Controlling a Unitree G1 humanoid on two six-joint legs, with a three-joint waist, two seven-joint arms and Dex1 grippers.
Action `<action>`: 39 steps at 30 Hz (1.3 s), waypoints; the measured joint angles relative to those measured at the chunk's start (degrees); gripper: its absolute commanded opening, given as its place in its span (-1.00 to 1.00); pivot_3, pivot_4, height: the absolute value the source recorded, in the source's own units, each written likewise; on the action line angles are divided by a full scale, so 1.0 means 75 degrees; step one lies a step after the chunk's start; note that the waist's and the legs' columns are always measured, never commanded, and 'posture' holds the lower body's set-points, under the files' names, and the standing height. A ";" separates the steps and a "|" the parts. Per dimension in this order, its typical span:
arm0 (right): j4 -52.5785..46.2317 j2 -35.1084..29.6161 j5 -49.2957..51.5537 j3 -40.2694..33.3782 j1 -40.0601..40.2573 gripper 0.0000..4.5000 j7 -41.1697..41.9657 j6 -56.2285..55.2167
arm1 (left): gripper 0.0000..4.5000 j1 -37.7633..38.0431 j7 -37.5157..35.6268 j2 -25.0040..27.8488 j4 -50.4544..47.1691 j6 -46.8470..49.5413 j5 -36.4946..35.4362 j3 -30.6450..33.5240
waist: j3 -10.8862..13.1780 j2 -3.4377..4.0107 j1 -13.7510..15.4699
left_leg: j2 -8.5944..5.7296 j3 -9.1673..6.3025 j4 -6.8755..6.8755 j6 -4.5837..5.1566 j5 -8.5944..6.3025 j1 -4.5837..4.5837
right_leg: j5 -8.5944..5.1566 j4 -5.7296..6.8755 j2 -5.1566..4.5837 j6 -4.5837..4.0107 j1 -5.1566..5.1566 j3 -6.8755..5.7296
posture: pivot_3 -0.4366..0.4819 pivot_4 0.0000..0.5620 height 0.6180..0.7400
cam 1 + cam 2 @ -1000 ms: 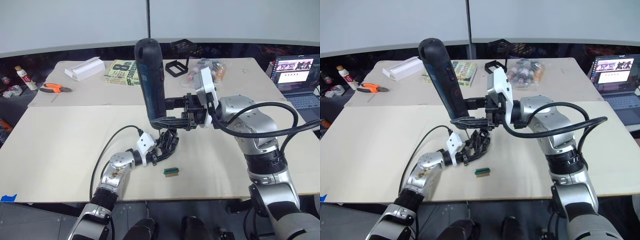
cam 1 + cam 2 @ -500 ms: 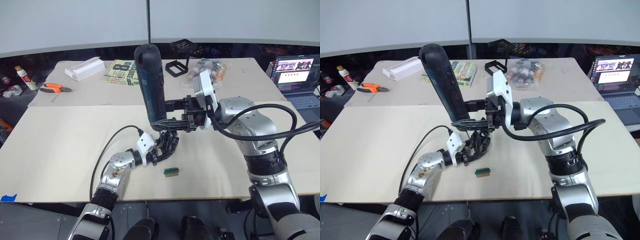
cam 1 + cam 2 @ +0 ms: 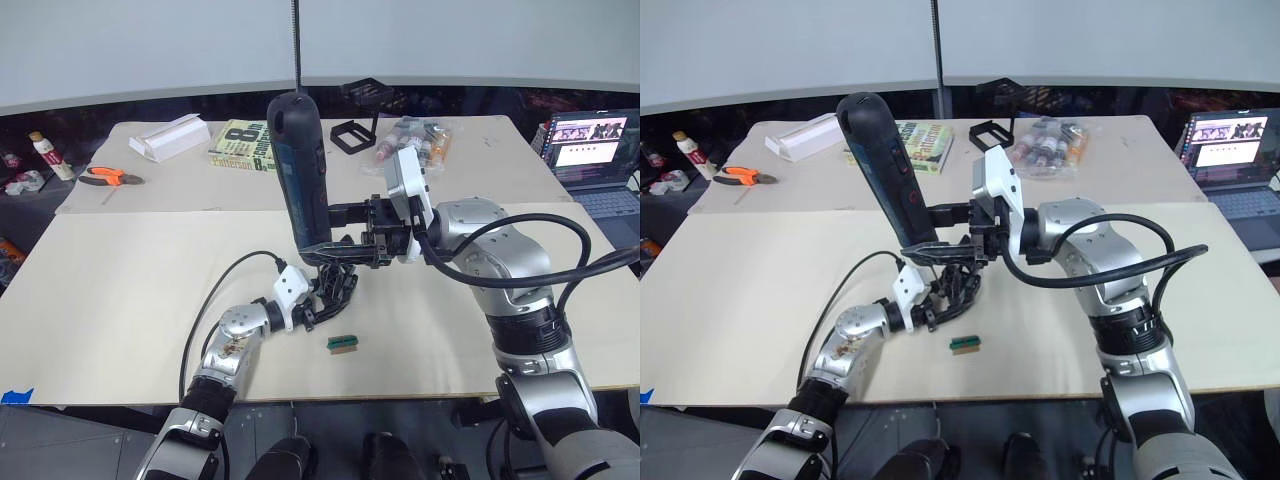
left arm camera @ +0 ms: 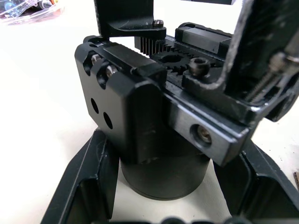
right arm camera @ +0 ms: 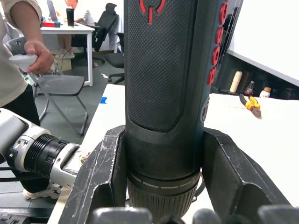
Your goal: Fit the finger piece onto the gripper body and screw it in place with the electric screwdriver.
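Nearby, at the table's (image 3: 120, 290) middle, we see our left gripper (image 3: 325, 297) with its fingers closed on the gripper body (image 4: 154, 107) — the blocky black part rests on the table, gear teeth and screw heads facing up in the left wrist view. Just in front of it, close to the front edge, lies a small green-and-brown block (image 3: 342, 342). Above the body we hold the screwdriver (image 3: 301, 170) upright, leaning slightly left, its tip down at the body; our right gripper (image 3: 345, 235) clamps its lower end between both fingers (image 5: 100, 177). We cannot pick out the finger piece. Along the far edge sit pliers (image 3: 110, 177), a white box (image 3: 170, 136), a book (image 3: 243, 145) and a black frame (image 3: 351, 135).
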 measured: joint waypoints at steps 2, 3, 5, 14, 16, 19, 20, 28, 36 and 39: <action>0.0001 0.0000 -0.0011 0.0002 0.0002 -0.17 -0.0005 -0.0001 | 0.03 0.0001 0.0002 -0.0002 0.0000 0.0000 0.0000 0.0000 | 0.0000 0.0000 0.0000 | 0.0000 0.0000 0.0000 0.0000 0.0000 0.0000 | 0.0000 0.0000 0.0000 0.0000 0.0000 0.0000 | -0.05 -0.47 1.00; 0.0003 0.0000 -0.0012 0.0003 0.0002 -0.17 -0.0007 0.0000 | 0.03 0.0001 0.0003 -0.0003 0.0000 0.0000 0.0000 0.0000 | 0.0000 0.0000 0.0000 | 0.0000 0.0000 0.0000 0.0000 0.0000 0.0000 | 0.0000 0.0000 0.0000 0.0000 0.0000 0.0000 | -0.05 -0.47 1.00; 0.0010 0.0000 -0.0019 0.0004 0.0002 -0.17 -0.0008 -0.0001 | 0.03 0.0002 0.0004 -0.0005 0.0000 0.0000 0.0000 0.0000 | 0.0000 0.0000 0.0001 | 0.0000 0.0000 0.0000 0.0000 0.0000 0.0000 | 0.0000 0.0000 0.0000 0.0000 0.0000 0.0000 | -0.05 -0.47 1.00; 0.0079 0.0017 -0.0112 0.0004 0.0001 -0.17 -0.0028 -0.0007 | 0.03 0.0002 0.0005 -0.0015 0.0000 0.0000 0.0001 0.0000 | 0.0000 0.0000 0.0002 | 0.0000 0.0000 0.0000 0.0000 0.0000 0.0000 | 0.0000 0.0000 -0.0001 0.0000 0.0001 0.0000 | -0.05 -0.47 1.00; 0.0080 0.0018 -0.0142 0.0005 0.0001 -0.17 -0.0027 -0.0030 | 0.03 0.0002 0.0008 -0.0020 0.0000 0.0001 0.0001 0.0000 | 0.0000 0.0000 0.0003 | 0.0000 0.0000 0.0000 0.0000 0.0000 0.0000 | 0.0000 0.0000 0.0000 0.0000 0.0001 0.0000 | -0.05 -0.47 1.00; 0.0099 0.0018 -0.0152 0.0009 0.0001 -0.17 -0.0026 -0.0095 | 0.03 0.0002 0.0009 -0.0022 0.0000 0.0001 0.0001 0.0000 | 0.0000 0.0000 0.0003 | -0.0001 0.0000 0.0000 0.0000 0.0000 0.0000 | 0.0000 0.0000 0.0000 0.0000 0.0000 0.0000 | -0.05 -0.47 1.00; 0.0105 0.0021 -0.0152 0.0009 0.0001 -0.17 -0.0026 -0.0097 | 0.03 0.0002 0.0009 -0.0024 0.0000 0.0001 0.0001 0.0001 | 0.0000 0.0000 0.0003 | -0.0001 0.0000 0.0000 0.0000 0.0000 0.0000 | 0.0000 0.0000 0.0000 0.0000 0.0001 0.0000 | -0.05 -0.47 1.00; 0.0107 0.0127 -0.0150 0.0008 0.0114 -0.17 -0.0106 -0.0116 | 0.03 0.0002 0.0008 -0.0043 0.0000 0.0003 0.0000 0.0003 | 0.0000 0.0001 0.0000 | -0.0002 0.0000 0.0000 0.0000 0.0000 0.0001 | 0.0000 0.0000 0.0000 0.0000 0.0001 0.0001 | -0.05 -0.47 1.00; -0.0112 0.0148 -0.0132 -0.0012 0.0315 -0.17 -0.0223 -0.0133 | 0.03 0.0007 0.0008 -0.0018 0.0000 0.0011 0.0001 0.0006 | -0.0001 0.0001 -0.0001 | -0.0001 0.0000 0.0000 0.0000 0.0000 0.0005 | 0.0000 0.0000 0.0001 0.0000 0.0005 0.0000 | -0.05 -0.47 1.00; -0.0179 0.0148 -0.0132 -0.0015 0.0372 -0.17 -0.0289 -0.0140 | 0.03 0.0007 0.0009 -0.0006 0.0001 0.0012 0.0001 0.0010 | -0.0001 0.0002 -0.0005 | -0.0001 0.0000 -0.0001 0.0000 0.0000 0.0007 | 0.0000 0.0000 0.0002 0.0000 0.0005 0.0000 | -0.05 -0.47 1.00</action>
